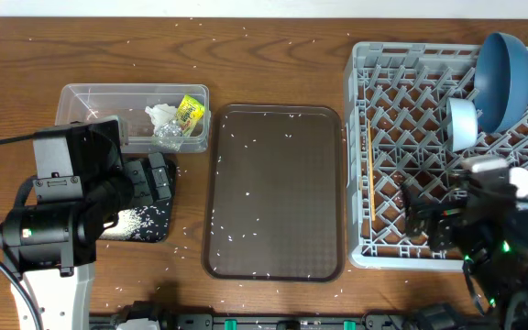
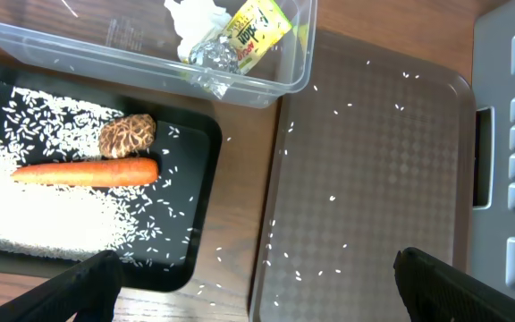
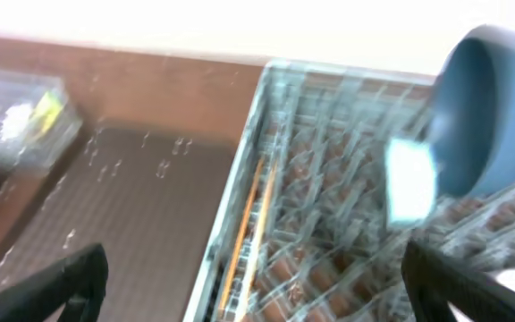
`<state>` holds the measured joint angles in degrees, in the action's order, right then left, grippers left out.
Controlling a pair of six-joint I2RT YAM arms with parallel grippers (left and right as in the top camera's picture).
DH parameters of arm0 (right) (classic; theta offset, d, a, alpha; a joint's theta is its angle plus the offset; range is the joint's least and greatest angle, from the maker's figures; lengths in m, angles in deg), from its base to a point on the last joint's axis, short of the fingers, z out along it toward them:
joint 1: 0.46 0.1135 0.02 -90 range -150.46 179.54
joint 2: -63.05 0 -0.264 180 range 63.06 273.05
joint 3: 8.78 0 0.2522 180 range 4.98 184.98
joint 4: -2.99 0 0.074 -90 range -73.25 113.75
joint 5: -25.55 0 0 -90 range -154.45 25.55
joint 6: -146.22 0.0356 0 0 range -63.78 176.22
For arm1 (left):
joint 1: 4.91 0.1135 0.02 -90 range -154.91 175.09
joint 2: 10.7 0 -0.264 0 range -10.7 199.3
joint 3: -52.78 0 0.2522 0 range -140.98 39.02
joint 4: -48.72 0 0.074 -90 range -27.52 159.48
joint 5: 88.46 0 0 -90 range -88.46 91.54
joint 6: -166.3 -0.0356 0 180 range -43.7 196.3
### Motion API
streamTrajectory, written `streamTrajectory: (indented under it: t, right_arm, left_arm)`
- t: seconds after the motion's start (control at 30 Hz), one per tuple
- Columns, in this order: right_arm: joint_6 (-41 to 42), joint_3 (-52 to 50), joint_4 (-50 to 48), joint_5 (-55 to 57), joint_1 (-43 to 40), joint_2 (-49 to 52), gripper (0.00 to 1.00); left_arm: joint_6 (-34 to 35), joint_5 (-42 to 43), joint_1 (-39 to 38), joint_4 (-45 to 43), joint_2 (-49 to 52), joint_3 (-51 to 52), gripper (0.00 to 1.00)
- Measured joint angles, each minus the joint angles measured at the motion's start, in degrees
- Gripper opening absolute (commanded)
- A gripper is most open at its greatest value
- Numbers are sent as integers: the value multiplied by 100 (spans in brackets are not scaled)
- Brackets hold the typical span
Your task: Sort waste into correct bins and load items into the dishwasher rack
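Note:
The clear tub holds the crumpled wrapper and the yellow-green packet. In the left wrist view the black tray holds the carrot, the brown lump and a heap of rice. The grey rack holds the blue bowl on edge, the light-blue cup and the chopsticks along its left side. My left gripper is open and empty above the table near the black tray's right edge. My right gripper is open and empty over the rack. I cannot make out the pink cup.
The brown serving tray lies in the middle with rice grains scattered on it. More loose rice dots the wooden table. The right wrist view is blurred.

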<state>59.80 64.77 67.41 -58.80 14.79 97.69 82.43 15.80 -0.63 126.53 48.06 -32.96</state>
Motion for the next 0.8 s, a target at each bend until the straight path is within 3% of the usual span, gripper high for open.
streamTrajectory:
  t: [0.3, 0.57, 0.8]
  right_arm:
    - [-138, -2485, -2380, 380, -573, -1818, 99]
    - [-151, -4044, -3088, -219, -1239, -3200, 99]
    - [-153, -4798, -3713, -529, -1390, -3394, 99]
  left_arm:
    - [0, 0, 0, -2, 0, 2, 98]
    - [0, 0, 0, 2, 0, 2, 98]
    - [0, 0, 0, 2, 0, 2, 98]
